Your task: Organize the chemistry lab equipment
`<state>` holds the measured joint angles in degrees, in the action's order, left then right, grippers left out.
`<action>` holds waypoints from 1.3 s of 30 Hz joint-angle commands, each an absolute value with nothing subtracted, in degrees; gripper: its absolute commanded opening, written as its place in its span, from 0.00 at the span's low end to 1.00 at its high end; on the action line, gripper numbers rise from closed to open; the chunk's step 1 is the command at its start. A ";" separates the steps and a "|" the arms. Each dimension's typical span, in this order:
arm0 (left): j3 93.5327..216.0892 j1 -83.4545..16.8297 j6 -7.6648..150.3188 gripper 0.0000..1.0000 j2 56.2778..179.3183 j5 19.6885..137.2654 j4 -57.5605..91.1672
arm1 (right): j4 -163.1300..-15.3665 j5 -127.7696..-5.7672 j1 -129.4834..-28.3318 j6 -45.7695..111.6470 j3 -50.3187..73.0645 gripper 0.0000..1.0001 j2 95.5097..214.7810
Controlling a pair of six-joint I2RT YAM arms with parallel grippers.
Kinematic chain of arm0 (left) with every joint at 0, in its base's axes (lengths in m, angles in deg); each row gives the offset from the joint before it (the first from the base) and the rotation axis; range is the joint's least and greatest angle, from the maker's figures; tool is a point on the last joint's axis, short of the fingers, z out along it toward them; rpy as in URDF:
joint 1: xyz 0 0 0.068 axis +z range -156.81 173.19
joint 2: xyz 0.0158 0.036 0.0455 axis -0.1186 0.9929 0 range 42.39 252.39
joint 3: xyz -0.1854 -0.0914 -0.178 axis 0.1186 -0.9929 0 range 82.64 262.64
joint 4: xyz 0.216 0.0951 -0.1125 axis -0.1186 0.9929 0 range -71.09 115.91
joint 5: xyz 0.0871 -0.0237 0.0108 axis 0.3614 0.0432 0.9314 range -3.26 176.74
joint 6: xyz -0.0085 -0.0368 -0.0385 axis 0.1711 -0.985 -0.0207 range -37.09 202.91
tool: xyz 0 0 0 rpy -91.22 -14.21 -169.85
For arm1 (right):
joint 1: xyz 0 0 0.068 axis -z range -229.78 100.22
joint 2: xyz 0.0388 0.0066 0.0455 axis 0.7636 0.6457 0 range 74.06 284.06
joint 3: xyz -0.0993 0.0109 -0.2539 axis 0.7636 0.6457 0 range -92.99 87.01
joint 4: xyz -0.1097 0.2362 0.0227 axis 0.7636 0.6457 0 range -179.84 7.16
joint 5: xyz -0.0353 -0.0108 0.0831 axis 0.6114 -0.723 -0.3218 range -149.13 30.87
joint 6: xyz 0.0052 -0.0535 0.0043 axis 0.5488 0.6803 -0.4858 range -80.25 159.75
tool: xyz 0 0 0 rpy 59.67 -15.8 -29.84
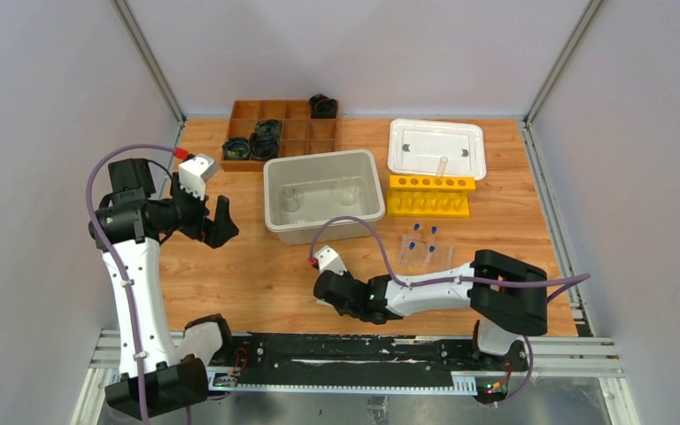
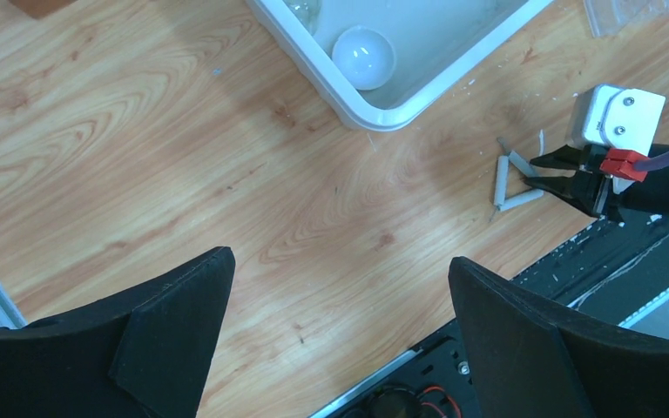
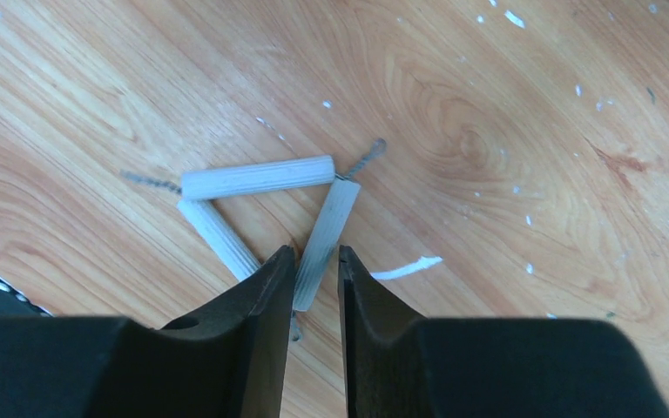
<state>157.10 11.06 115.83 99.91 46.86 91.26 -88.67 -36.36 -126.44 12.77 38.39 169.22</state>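
Observation:
The white triangle [image 3: 253,178], three ribbed white rods on twisted wire, lies on the wooden table near the front edge. My right gripper [image 3: 316,254] is low over it, its jaws part open around one rod [image 3: 327,231]. The left wrist view shows the triangle [image 2: 507,185] in front of the right gripper [image 2: 547,171]. In the top view the right gripper [image 1: 321,292] hides it. My left gripper [image 1: 215,221] is open and empty, raised over the left of the table. A white dome [image 2: 363,57] lies in the white bin [image 2: 375,117]. Blue-capped tubes stand in the clear rack [image 1: 425,250].
The white bin [image 1: 319,159] holds clear beakers [image 1: 347,189]. The yellow rack [image 1: 429,197] and a white-lidded tray [image 1: 436,146] stand at the back right. The brown divided tray [image 1: 279,128] with black coils is at the back left. White chips [image 3: 405,266] litter the wood.

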 commanded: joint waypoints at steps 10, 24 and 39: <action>159.46 11.03 111.37 1.00 101.39 43.91 91.16 | -84.67 -39.17 -125.19 15.75 42.62 0.46 166.29; 159.28 10.99 111.82 1.00 101.04 45.66 91.15 | -81.43 -45.18 -121.24 19.57 37.21 0.00 158.43; 160.62 10.96 110.28 1.00 101.93 42.84 91.15 | -57.04 -54.98 -97.51 30.70 -5.98 0.00 163.50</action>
